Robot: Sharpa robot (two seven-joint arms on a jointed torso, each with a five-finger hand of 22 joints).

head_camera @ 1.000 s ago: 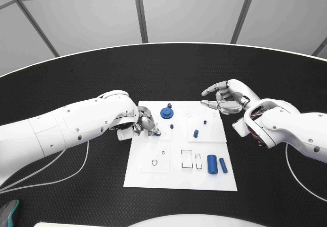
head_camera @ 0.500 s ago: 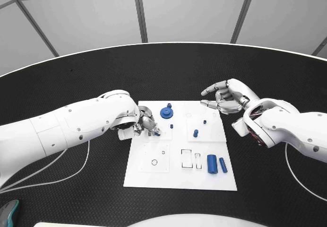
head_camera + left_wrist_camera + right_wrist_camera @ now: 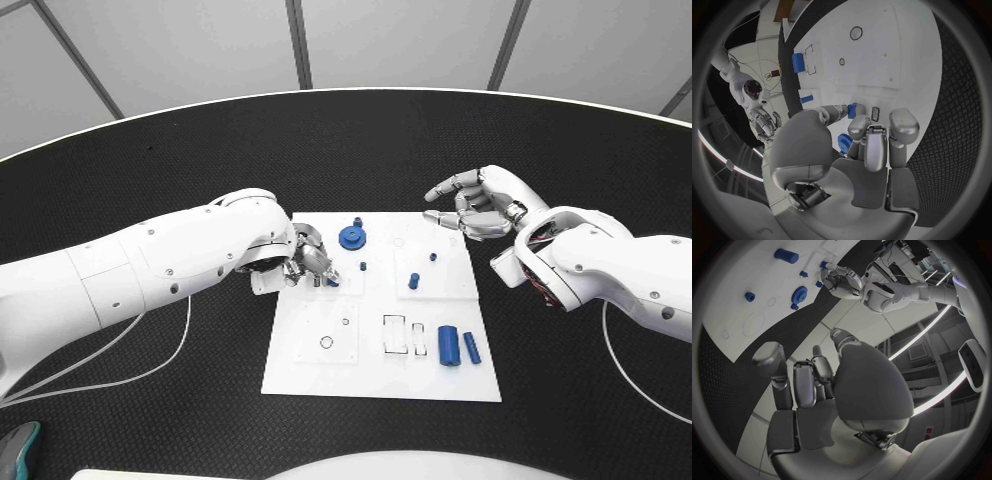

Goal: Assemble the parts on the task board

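Note:
The white task board (image 3: pixel 329 370) lies mid-table. My left hand (image 3: pixel 307 262) hovers over its far left part and pinches a small blue part (image 3: pixel 852 110) between thumb and a finger, close above the board (image 3: pixel 898 60). A blue gear-like part (image 3: pixel 351 238) stands just beyond that hand. Small blue pegs (image 3: pixel 414 282) stand in the far half of the board. A thick blue cylinder (image 3: pixel 449 346) and a thinner blue rod (image 3: pixel 472 347) lie near the right edge. My right hand (image 3: pixel 476 205) hangs off the far right corner, fingers apart and loosely curved, holding nothing (image 3: pixel 817 385).
Black table (image 3: pixel 173 400) surrounds the board on all sides. Rectangular and round recesses (image 3: pixel 394 335) sit in the near half of the board. A white cable (image 3: pixel 130 370) runs from the left arm across the table's left side.

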